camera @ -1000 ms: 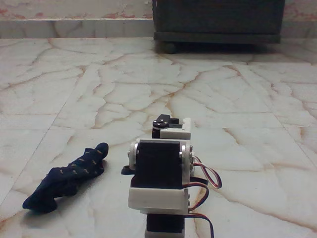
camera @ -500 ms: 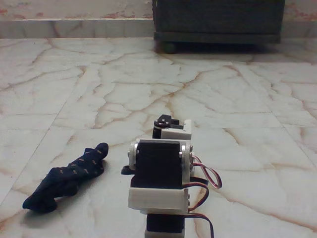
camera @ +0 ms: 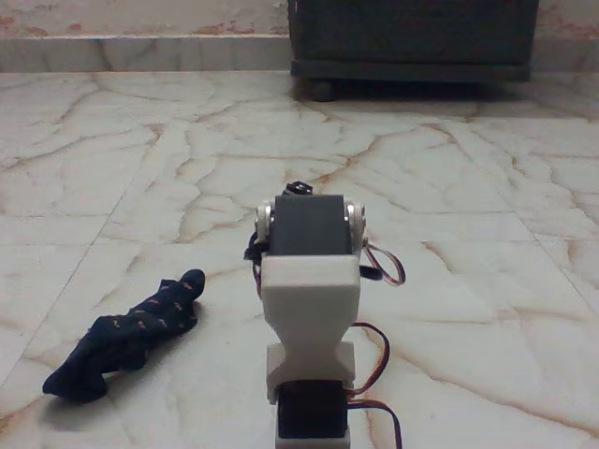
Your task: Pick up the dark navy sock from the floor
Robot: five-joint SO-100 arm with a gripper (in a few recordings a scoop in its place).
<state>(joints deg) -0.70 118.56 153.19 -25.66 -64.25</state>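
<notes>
Jaws hidden behind the arm's own body; whether they stand open or closed cannot be told, nor whether they hold or touch anything. Only a small dark part peeks over the top of the arm; which piece it is cannot be made out.

Arm stands near centre, seen from behind. White bracket below, black servo block above it between two round silver caps. Red, orange and dark wires loop out on its right side and again lower down near the base.

Sock lies flat on the floor, left of the arm and well apart from it, nothing touching it. Long axis runs diagonally: one rounded narrow end points far and right, toward the arm; the bulkier, crumpled end lies near and left. Dark navy cloth with small tan specks, somewhat bunched along the middle.

Floor is glossy cream marble with reddish-brown veins and thin straight joints, with glare across the middle.

Far side: dark cabinet at the back, right of centre, resting on a low base with a round foot at its left corner. Wall skirting runs along the far edge to its left.
</notes>
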